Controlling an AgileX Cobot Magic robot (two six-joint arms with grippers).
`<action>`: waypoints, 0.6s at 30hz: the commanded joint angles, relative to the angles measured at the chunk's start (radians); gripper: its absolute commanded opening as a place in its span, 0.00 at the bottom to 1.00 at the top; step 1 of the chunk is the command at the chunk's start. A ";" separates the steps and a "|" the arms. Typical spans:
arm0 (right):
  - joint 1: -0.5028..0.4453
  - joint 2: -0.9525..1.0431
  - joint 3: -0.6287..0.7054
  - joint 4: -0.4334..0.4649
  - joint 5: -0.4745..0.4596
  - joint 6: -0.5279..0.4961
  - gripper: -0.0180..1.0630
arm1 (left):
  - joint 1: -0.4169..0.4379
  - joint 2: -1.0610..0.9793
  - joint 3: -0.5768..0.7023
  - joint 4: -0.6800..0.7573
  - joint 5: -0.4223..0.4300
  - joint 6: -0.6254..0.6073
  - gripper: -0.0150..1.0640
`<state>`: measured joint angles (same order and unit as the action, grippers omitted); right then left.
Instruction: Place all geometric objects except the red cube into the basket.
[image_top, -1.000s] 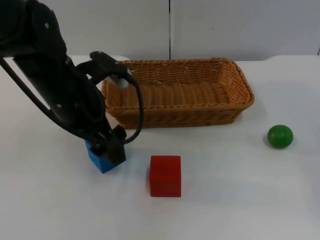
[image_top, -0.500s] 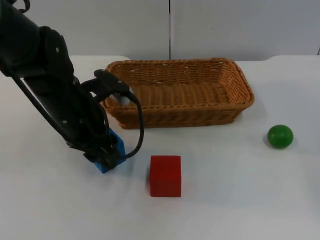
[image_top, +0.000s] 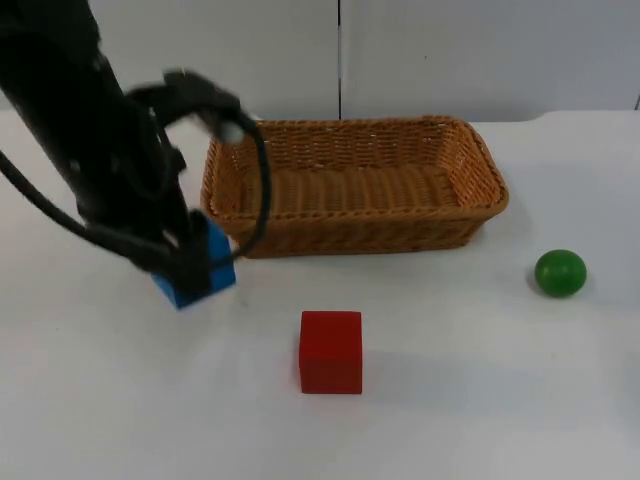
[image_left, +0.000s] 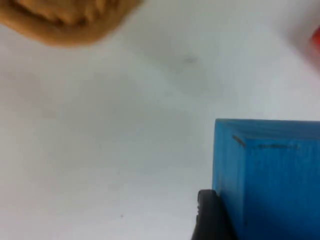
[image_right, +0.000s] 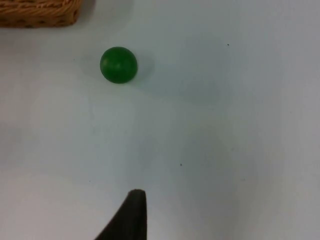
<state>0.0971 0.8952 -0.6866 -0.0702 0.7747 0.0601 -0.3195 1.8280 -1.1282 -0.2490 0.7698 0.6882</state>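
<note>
- Left gripper (image_top: 192, 268): shown above the counter (image_top: 480, 400), just in front of the basket's near left corner, with the jaws closed on the blue cube (image_top: 196, 272). In the left wrist view the blue cube (image_left: 267, 177) is seen pressed against one black fingertip (image_left: 210, 215), with bare counter (image_left: 100, 150) beneath it.
- Blue cube: judged to be lifted clear of the counter, tilted a little, and not yet over the wicker basket (image_top: 355, 185).
- Handling of the blue cube: a rigid block with flat, parallel faces is suggested, probably light and not fragile. A hold across two opposite faces, as shown here, is judged secure. A smooth painted surface could slip if the grip is off-centre.
- Wicker basket: an oblong woven tray at the back of the counter, with nothing seen inside it.
- Green ball (image_top: 559, 272): resting on the counter well to the right of the basket. In the right wrist view the green ball (image_right: 118, 64) lies near the basket's corner (image_right: 40, 12).
- Handling of the green ball: a hard, smooth sphere is suggested, liable to roll if nudged, so a hold across its widest part is advised.
- Red cube (image_top: 331, 351): standing on the counter in front of the basket, to be left in place.
- Right gripper (image_right: 127, 217): held above the counter near the green ball, waiting. Whether its jaws are open cannot be told.
</note>
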 joint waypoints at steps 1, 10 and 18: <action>-0.007 -0.003 -0.004 -0.005 -0.002 -0.001 0.99 | -0.005 -0.066 -0.004 -0.038 -0.003 -0.016 0.01; -0.007 -0.003 -0.004 -0.005 -0.004 -0.001 0.99 | -0.005 -0.045 -0.104 -0.227 -0.153 -0.016 0.01; -0.007 -0.003 -0.002 -0.005 -0.006 -0.001 0.99 | -0.005 0.183 -0.377 -0.243 -0.150 -0.042 0.01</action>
<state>0.0971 0.8952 -0.6866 -0.0702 0.7747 0.0601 -0.3195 1.9701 -1.4614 -0.4727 0.6200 0.6593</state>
